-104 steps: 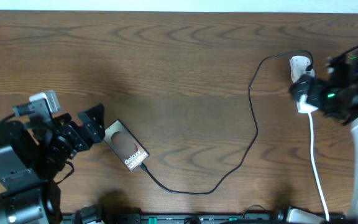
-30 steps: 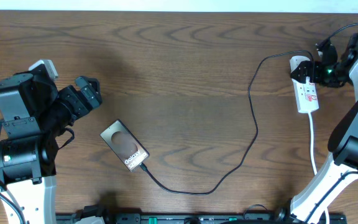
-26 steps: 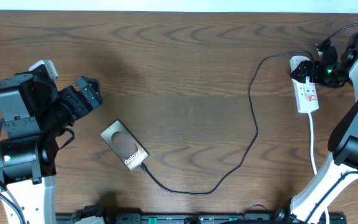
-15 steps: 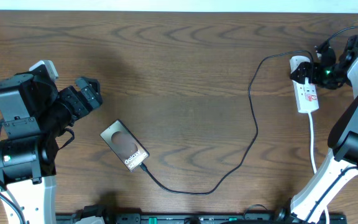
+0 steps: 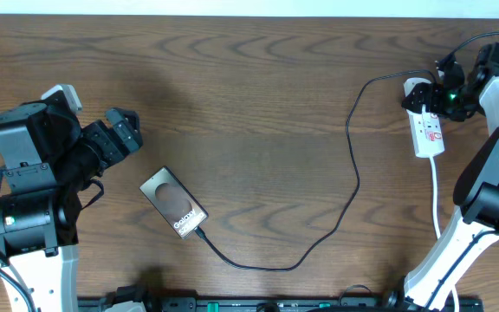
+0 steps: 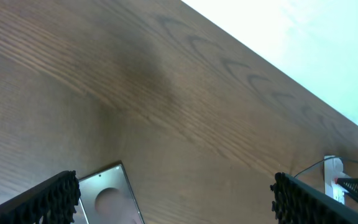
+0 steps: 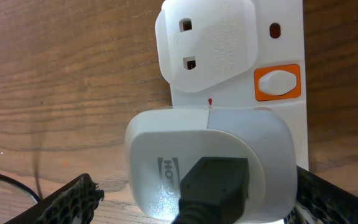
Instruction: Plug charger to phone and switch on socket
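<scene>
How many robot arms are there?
2. The left arm stands at the table's left side, near the phone. The right arm stands at the right side, by the socket.

Even bright light, sharp frames.

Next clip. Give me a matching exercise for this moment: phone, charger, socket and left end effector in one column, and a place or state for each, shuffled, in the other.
Column one
1. phone
2. charger
3. socket
4. left end effector

Column two
A. white strip at the far right of the table
B. open and empty, up-left of the phone in the overhead view
C. lying flat at lower left, silver face up
D. thin black line curving across the wood between phone and socket

Pairs: 1-C, 2-D, 3-A, 4-B
</scene>
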